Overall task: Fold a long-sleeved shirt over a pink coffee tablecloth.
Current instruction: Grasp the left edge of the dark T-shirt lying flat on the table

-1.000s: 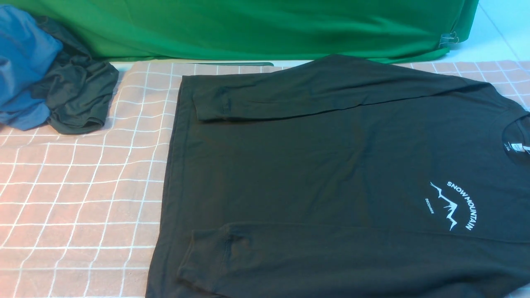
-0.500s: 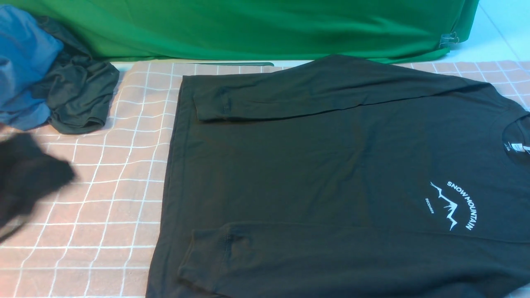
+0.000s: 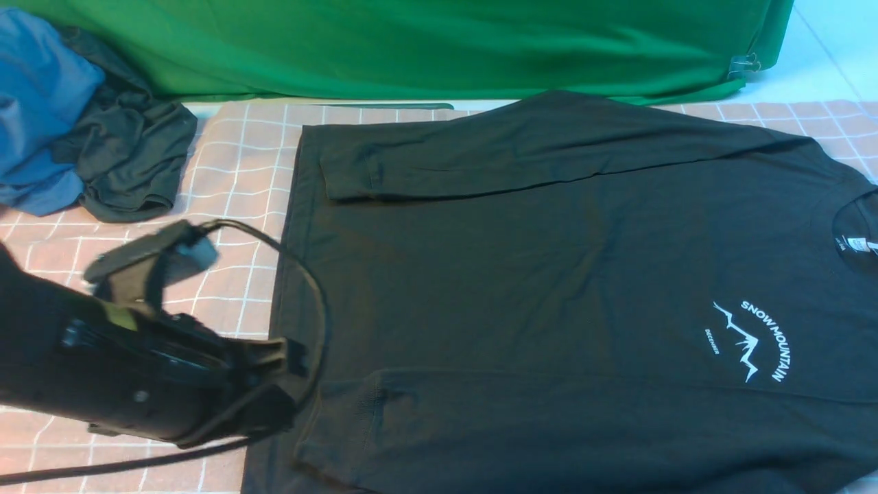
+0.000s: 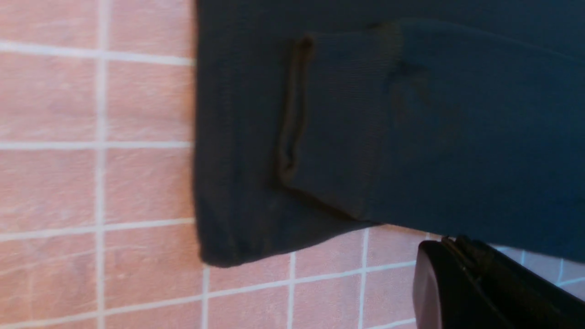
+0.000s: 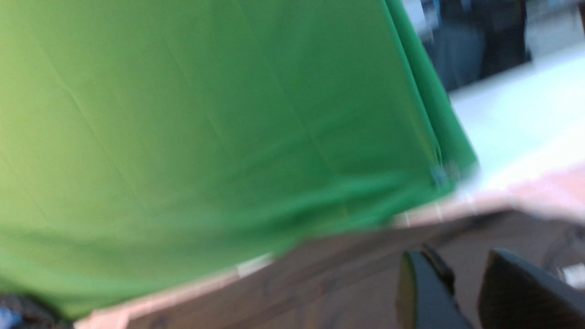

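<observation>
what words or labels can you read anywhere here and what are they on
"SNOW MOUNTAIN": white arc on the chest of the black shirt, curving round a mountain drawing.
"DECEMBER": tiny white word beside that drawing; it seems to read so, but is barely legible.
Neck label inside the collar: white marks, too small to read.
The wrist views show no text.
</observation>
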